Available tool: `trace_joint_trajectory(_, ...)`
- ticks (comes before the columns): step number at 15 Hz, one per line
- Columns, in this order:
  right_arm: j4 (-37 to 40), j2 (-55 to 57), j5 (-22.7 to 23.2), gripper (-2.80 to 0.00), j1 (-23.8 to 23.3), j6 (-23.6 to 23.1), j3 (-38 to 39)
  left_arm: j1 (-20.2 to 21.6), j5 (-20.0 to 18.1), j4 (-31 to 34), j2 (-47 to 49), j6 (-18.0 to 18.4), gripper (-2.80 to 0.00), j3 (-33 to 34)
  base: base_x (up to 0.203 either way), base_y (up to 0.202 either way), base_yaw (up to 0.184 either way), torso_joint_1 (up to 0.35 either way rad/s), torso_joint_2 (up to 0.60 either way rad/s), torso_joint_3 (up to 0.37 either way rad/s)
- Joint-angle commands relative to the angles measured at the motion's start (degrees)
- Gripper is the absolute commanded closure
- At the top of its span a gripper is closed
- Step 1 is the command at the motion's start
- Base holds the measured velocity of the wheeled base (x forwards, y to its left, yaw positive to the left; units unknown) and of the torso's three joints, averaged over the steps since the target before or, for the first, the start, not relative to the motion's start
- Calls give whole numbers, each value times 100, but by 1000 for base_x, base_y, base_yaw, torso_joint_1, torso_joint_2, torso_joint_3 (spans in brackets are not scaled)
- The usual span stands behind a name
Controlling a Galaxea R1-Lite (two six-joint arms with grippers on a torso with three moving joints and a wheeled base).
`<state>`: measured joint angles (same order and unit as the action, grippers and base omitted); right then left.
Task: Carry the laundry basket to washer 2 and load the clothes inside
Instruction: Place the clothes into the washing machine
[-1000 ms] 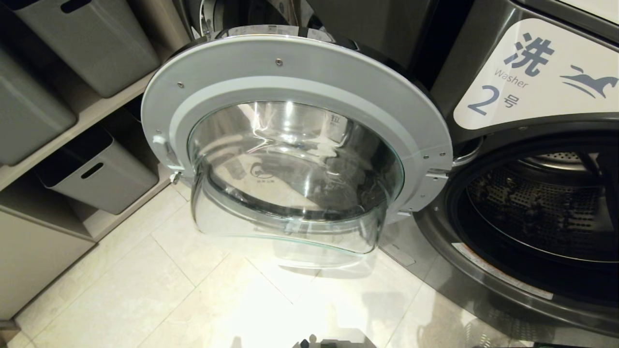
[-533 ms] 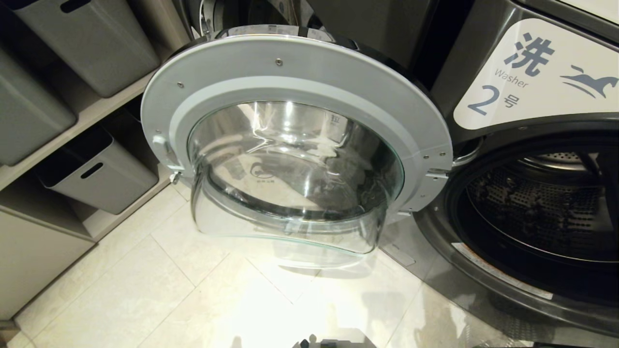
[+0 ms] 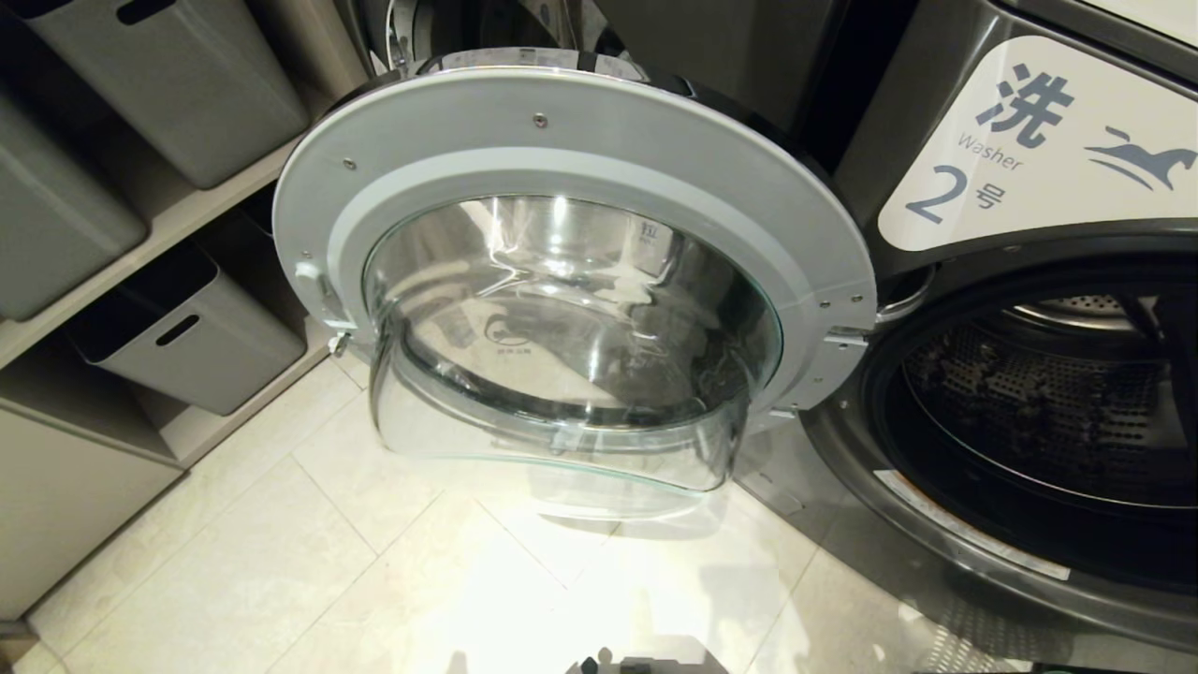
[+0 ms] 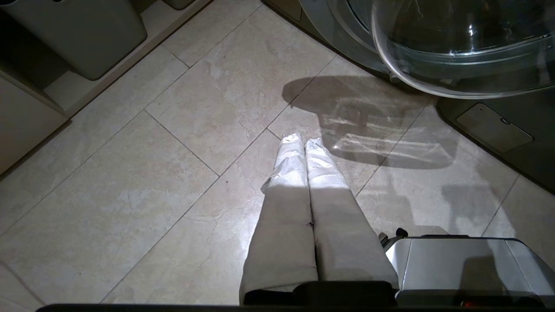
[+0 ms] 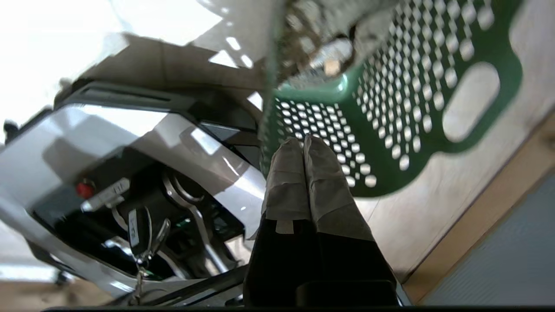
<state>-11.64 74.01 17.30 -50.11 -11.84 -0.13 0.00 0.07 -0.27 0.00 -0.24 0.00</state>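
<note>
Pale stone floor tiles (image 3: 281,562) run from grey storage bins (image 3: 187,328) on shelves to washer 2 (image 3: 1029,374), whose glass door (image 3: 571,328) hangs open, its drum dark. Beside the robot's base, the laundry basket (image 5: 390,130) holds the clothes (image 5: 321,39) (blurred). Right gripper (image 5: 304,141) pressed together near its wall; left gripper (image 4: 301,141) likewise, over bare tile.

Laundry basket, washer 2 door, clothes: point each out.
laundry basket (image 5: 390,130), right wrist view, perforated green wall.
washer 2 door (image 3: 562,140), head view, grey inner frame.
clothes (image 5: 312,39), right wrist view, fabric inside basket.
</note>
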Motion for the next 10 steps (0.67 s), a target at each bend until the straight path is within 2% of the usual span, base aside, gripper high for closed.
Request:
trace_joint_trajectory(1,-105,-669,-11,0,1328,107,-5,0,1,-2,2,-2,0,9,0,0,0,0,0,0)
trace_joint_trajectory(4,-189,-1825,-44,0,3203,206,-119,0,1,0,5,-2,0,9,0,0,0,0,0,0)
trace_joint_trajectory(6,-232,-2608,-186,0,4018,245,-176,0,1,0,1,-2,0,9,0,0,0,0,0,0)
trace_joint_trajectory(10,122,-4185,-392,0,4345,270,-65,0,1,0,0,-2,0,1,0,0,0,0,0,0)
